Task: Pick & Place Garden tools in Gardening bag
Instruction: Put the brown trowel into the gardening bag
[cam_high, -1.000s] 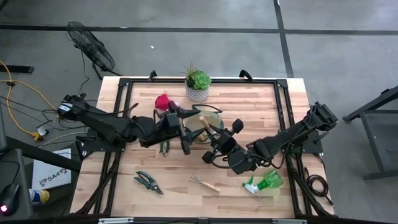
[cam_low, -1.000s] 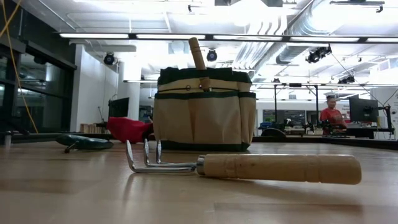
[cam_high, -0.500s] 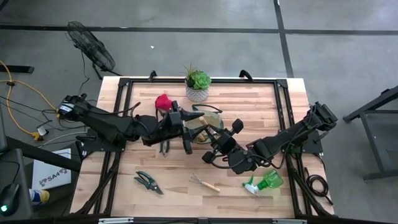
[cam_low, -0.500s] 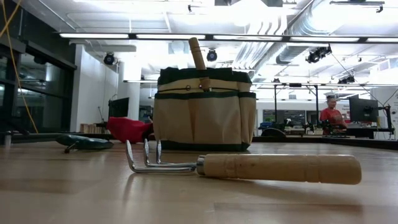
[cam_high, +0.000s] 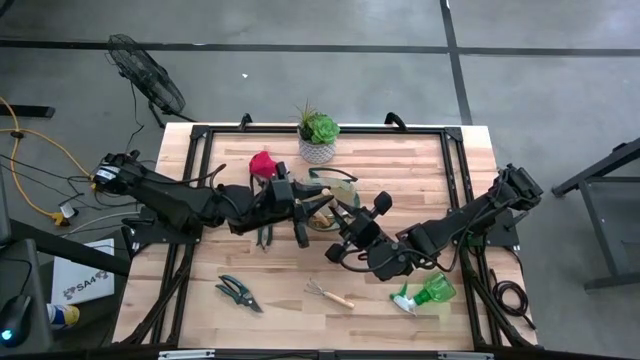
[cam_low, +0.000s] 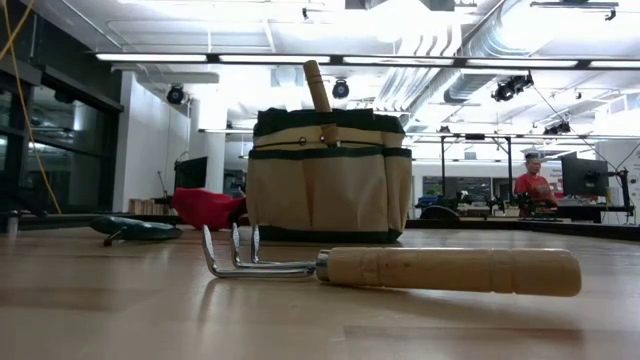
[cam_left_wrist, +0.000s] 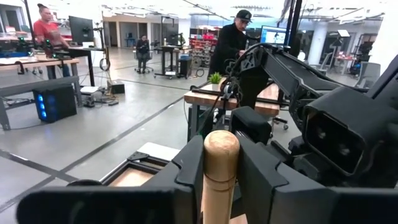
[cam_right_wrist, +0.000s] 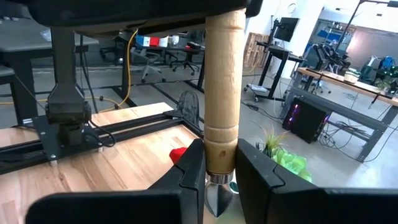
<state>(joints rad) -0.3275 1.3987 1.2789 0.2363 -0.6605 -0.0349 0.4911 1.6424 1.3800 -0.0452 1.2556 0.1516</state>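
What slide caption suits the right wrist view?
Both grippers hold one wooden-handled trowel: right gripper near the blade, left gripper at the handle's end.

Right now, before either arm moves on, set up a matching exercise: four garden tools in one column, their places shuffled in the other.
Things:
1. wooden-handled metal hand rake
2. red fabric glove
3. green plastic spray bottle
4. wooden-handled trowel

Places:
A. held by both the left gripper and the right gripper
B. just left of the white plant pot
C. side opposite the pot, middle
D. side opposite the pot, beside the right arm

Pairs: 1-C, 2-B, 3-D, 4-A
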